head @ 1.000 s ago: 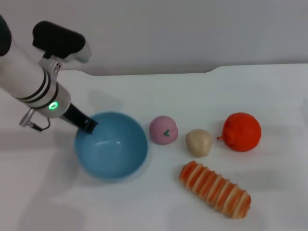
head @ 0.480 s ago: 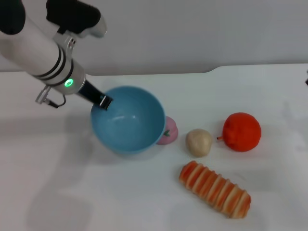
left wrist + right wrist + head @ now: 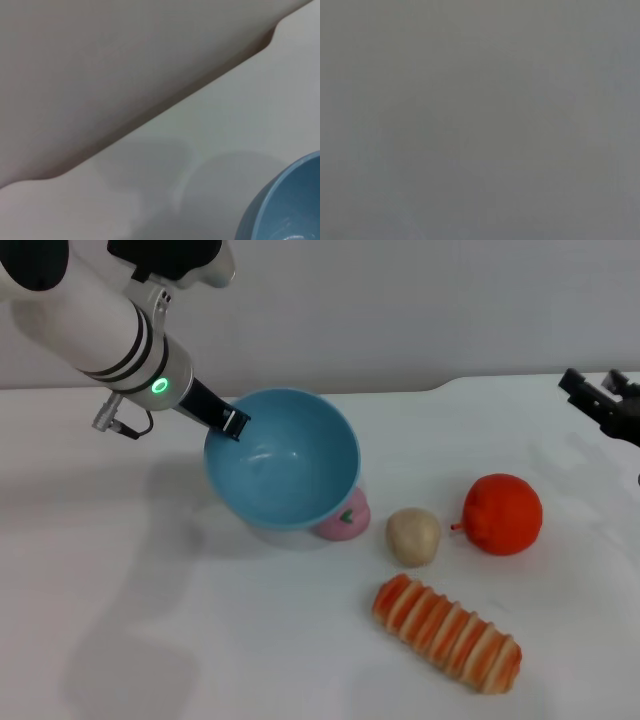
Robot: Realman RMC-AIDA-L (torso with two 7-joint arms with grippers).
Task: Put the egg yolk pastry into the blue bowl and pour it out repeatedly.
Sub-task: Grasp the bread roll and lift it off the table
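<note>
1. One egg yolk pastry [image 3: 413,536], a small pale tan lump, lies on the white tabletop [image 3: 200,640], outside the blue bowl [image 3: 283,460] and apart from both sets of fingers.
2. The blue bowl hangs lifted and tilted, its opening turned toward the head camera; nothing lies inside it.
3. The left gripper [image 3: 232,422] has its dark fingers clamped on the bowl's rim, at the side of the bowl farthest from the pastry. The left wrist view catches only a curved slice of the bowl [image 3: 285,205] over the tabletop.
4. A pink round bun [image 3: 345,519] with a green mark sits just beneath the bowl's lower edge, partly hidden by it, between the left fingers and the pastry.
5. An orange fruit [image 3: 502,513] rests just beyond the pastry, on the side away from the left fingers and nearer the right ones; whether the two touch is unclear.
6. A long orange-and-cream striped bread [image 3: 447,634] lies near the pastry, toward the head camera, not touching it.
7. The right gripper [image 3: 600,400] shows at the edge of the head view, well apart from the pastry and above the tabletop beyond the orange fruit; its dark fingers stand spread with nothing between them. The right wrist view shows only plain grey.
</note>
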